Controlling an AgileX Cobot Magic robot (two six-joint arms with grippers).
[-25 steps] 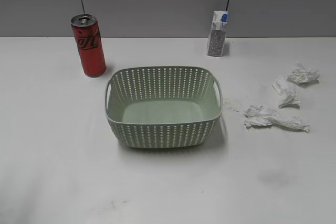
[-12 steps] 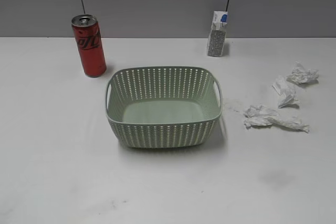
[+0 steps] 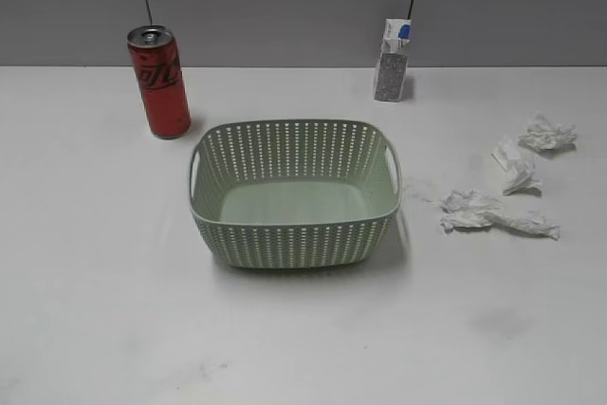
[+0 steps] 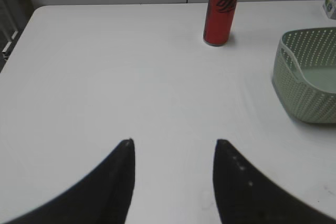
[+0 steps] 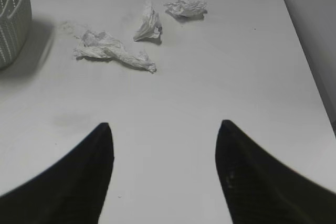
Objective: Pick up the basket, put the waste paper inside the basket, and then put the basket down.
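The pale sage-green basket stands empty at the middle of the white table; it also shows at the right edge of the left wrist view and the top left corner of the right wrist view. Three wads of white waste paper lie to its right: a long twisted one, a small one and a far one. My left gripper is open and empty over bare table, left of the basket. My right gripper is open and empty, short of the paper. Neither gripper shows in the exterior view.
A red soda can stands behind the basket to the left. A small white-grey carton with a blue cap stands at the back right. The table's right edge runs well away from the far wad.
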